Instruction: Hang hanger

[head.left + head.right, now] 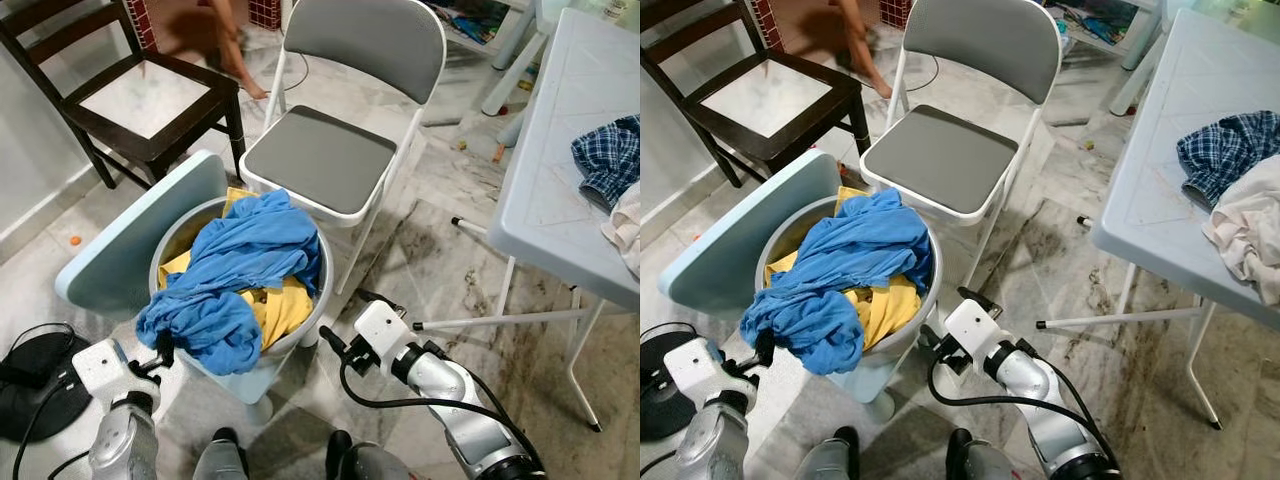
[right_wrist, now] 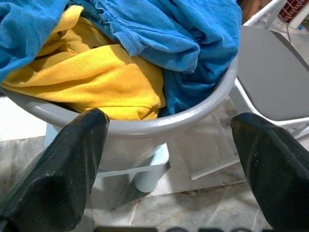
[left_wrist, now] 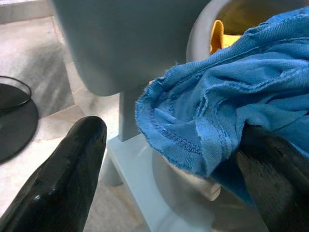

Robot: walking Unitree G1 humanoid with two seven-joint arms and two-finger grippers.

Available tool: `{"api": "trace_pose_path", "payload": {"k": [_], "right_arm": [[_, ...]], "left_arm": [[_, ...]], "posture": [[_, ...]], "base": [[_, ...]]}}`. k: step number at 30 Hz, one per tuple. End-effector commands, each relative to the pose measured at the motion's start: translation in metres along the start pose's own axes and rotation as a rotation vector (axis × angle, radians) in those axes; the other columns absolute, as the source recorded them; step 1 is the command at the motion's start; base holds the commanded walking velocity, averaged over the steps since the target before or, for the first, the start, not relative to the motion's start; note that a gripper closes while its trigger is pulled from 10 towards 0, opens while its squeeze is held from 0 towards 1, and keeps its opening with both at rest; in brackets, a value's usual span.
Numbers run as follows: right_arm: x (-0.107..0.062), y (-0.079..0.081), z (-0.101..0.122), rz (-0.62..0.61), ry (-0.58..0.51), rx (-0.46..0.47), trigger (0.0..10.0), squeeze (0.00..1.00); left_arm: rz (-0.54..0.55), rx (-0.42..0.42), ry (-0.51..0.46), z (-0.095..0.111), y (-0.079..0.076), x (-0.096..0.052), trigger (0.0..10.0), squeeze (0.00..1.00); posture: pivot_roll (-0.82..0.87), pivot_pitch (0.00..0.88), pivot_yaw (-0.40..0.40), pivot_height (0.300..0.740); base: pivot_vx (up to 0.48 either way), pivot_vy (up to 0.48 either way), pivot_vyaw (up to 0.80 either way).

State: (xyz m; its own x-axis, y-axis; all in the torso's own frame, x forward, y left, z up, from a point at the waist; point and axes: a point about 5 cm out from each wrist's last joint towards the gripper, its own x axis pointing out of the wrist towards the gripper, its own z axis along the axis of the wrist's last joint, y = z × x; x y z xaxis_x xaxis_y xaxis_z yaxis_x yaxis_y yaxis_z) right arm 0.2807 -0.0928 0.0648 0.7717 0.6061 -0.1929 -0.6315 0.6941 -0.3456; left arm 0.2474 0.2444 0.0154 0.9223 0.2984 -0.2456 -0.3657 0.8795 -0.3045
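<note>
Inspection finds no hanger among the things before the robot; where the task's thing lies cannot be told, so its direction and long axis relative to the jaws cannot be stated.

Directly ahead stands a grey basin (image 1: 322, 290) on a pale blue stool (image 1: 130, 240), heaped with a blue garment (image 1: 235, 270) over a yellow garment (image 1: 280, 305). The blue cloth spills over the basin's near rim on the robot's left.

The left gripper (image 1: 162, 352) sits low at that overhanging fold. In its wrist view the jaws stand apart, with the hem of the blue cloth between them and resting against one finger (image 3: 275, 174); nothing is clamped. The right gripper (image 1: 338, 347) is just beside the basin's near wall, jaws wide apart and empty, facing the rim and the yellow cloth.

A grey folding chair (image 1: 330, 150) stands behind the basin, a dark wooden chair (image 1: 140, 100) further left. A pale table (image 1: 570, 180) on the right carries a plaid garment (image 1: 608, 155).

Judgement: the left arm is nearer the laundry; a hanger must first be located, possibly beneath the cloth
</note>
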Motion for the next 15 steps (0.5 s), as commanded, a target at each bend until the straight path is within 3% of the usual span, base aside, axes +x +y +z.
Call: {"api": "trace_pose_path", "payload": {"k": [1, 2, 6, 10, 11, 14, 15], "right_arm": [[-0.003, 0.002, -0.006, -0.002, 0.028, 0.01, 10.0, 0.0], [-0.003, 0.003, -0.006, -0.003, 0.028, 0.009, 10.0, 0.0], [-0.003, 0.002, -0.006, -0.007, 0.027, 0.009, 10.0, 0.0], [-0.005, 0.0, -0.007, -0.022, 0.03, 0.007, 10.0, 0.0], [-0.006, -0.001, -0.008, -0.027, 0.033, 0.007, 10.0, 0.0], [-0.006, 0.0, -0.008, -0.033, 0.035, 0.009, 10.0, 0.0], [-0.005, 0.001, -0.008, -0.033, 0.035, 0.01, 10.0, 0.0]], "left_arm": [[0.008, -0.003, 0.029, -0.008, 0.005, -0.002, 4.9, 0.0], [0.005, -0.014, 0.025, -0.006, 0.002, 0.002, 0.0, 0.0], [-0.017, -0.012, 0.003, 0.001, -0.006, 0.01, 0.0, 0.0], [-0.068, 0.083, -0.074, 0.019, -0.02, 0.016, 0.0, 0.0], [-0.084, 0.161, -0.129, 0.029, -0.025, 0.017, 0.0, 0.0], [-0.101, 0.245, -0.186, 0.04, -0.031, 0.02, 0.0, 0.0], [-0.129, 0.341, -0.232, 0.049, -0.039, 0.023, 0.0, 0.0]], "posture": [[0.22, 0.265, -0.065, 0.74], [0.21, 0.264, -0.064, 0.74], [0.21, 0.261, -0.061, 0.74], [0.2, 0.258, -0.055, 0.74], [0.2, 0.258, -0.054, 0.74], [0.2, 0.257, -0.049, 0.74], [0.2, 0.258, -0.047, 0.74]], "base": [[0.0, 0.0, 0.0], [0.0, 0.0, 0.0], [0.0, 0.0, 0.0], [0.0, 0.0, 0.0], [0.0, 0.0, 0.0], [0.0, 0.0, 0.0], [0.0, 0.0, 0.0]]}}
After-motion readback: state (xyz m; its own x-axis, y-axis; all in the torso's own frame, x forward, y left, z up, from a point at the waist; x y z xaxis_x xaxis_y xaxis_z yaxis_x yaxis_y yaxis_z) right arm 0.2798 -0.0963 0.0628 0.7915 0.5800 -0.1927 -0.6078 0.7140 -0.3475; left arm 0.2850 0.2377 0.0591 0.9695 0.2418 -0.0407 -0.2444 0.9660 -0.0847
